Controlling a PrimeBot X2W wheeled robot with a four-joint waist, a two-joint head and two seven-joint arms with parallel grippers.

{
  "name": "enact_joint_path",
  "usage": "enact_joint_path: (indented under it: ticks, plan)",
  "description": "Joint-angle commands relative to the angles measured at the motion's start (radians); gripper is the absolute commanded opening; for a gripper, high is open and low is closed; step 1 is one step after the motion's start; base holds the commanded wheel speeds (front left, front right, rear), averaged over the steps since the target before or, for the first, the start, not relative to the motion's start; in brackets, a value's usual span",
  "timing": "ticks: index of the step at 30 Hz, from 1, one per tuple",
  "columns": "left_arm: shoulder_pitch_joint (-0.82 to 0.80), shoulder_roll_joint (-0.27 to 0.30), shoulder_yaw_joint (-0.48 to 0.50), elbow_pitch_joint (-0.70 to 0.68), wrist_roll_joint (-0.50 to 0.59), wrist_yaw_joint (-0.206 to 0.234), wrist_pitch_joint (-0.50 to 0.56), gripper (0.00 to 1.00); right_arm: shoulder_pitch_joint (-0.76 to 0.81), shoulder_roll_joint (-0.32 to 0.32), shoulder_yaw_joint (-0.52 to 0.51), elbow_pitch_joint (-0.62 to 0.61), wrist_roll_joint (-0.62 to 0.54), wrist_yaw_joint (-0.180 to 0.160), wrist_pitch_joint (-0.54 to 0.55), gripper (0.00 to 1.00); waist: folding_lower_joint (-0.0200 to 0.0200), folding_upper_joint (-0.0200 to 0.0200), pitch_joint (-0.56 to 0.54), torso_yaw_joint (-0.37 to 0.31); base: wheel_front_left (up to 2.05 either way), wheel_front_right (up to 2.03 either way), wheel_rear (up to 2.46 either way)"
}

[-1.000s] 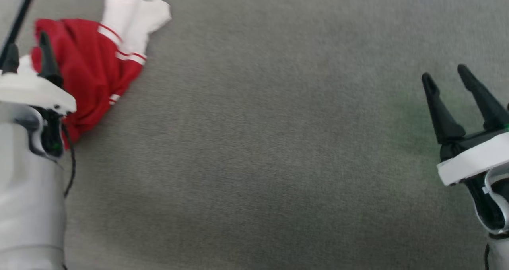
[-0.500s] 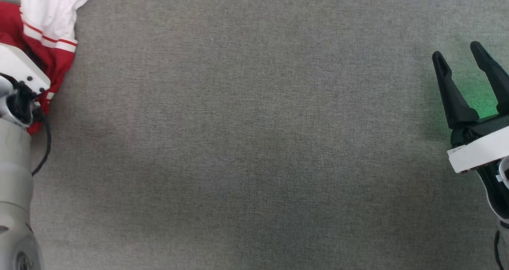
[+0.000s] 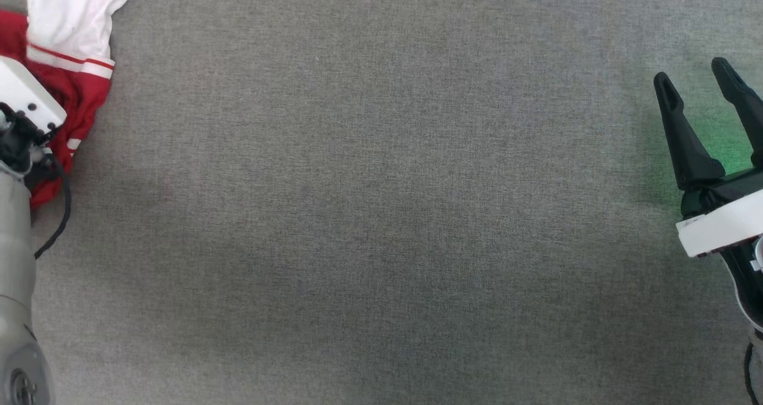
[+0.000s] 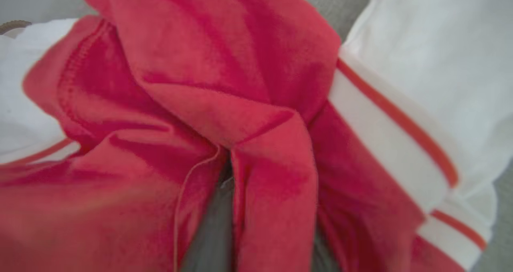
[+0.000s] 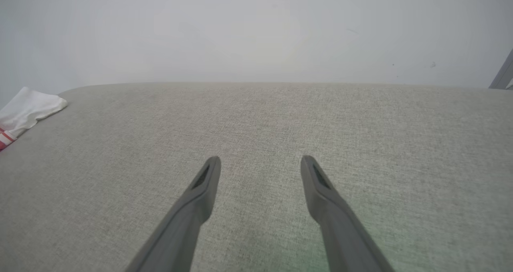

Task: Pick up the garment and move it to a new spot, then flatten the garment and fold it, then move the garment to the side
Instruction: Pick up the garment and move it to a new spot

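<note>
Honestly, the shirt (image 3: 62,86) is just a crumpled heap right now, jammed into the far left corner of the grey fabric surface (image 3: 381,214) in the head view, with part of it running off the frame. You can see red body cloth, a white sleeve sticking up at the top, and that red-and-white striped band where the sleeve joins. From the left wrist view it's all bunched red folds (image 4: 240,83), a stitched hem on the left and the striped seam on the right.

The left gripper (image 4: 266,240) is buried in it. What look like its grey fingers (image 4: 212,228) poke up at the bottom with a ridge of red cloth between them, but I can't tell if they've actually clamped.

The right gripper (image 3: 691,74) is well apart on the far right, fingers spread wide with nothing between them, hovering over bare surface that has a faint green glow on it.
</note>
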Motion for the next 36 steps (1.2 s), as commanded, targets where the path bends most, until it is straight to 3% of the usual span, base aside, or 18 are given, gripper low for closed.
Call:
enact_joint_path:
  ticks: [1, 11, 20, 29, 36]
  plan:
    - [0.092, -0.056, -0.016, 0.061, 0.008, -0.008, 0.016, 0.00, -0.005, 0.005, -0.001, 0.002, 0.003, 0.000, -0.006, 1.00, 0.0000, -0.0001, -0.006, 0.004, 0.00, 0.00, 0.00]
    - [-0.010, 0.036, -0.046, -0.036, 0.032, -0.080, -0.178, 0.00, 0.025, 0.028, -0.018, 0.038, 0.000, 0.000, -0.033, 1.00, 0.0000, -0.0001, -0.106, 0.029, 0.00, 0.00, 0.00]
    - [-0.060, 0.075, -0.114, -0.141, 0.072, -0.113, -0.255, 0.00, 0.075, 0.064, -0.039, 0.067, 0.005, 0.000, -0.059, 1.00, 0.0000, -0.0001, -0.227, 0.054, 0.00, 0.00, 0.00]
    - [-0.052, 0.095, -0.189, -0.336, 0.056, -0.128, -0.158, 0.00, 0.113, 0.101, -0.070, 0.059, -0.002, 0.000, -0.065, 1.00, 0.0000, -0.0001, -0.302, 0.068, 0.00, 0.00, 0.00]
    - [0.027, 0.126, -0.256, -0.616, -0.006, -0.129, -0.006, 0.00, 0.126, 0.124, -0.097, 0.056, 0.001, 0.000, -0.077, 1.00, 0.0000, -0.0001, -0.334, 0.037, 0.00, 0.00, 0.00]
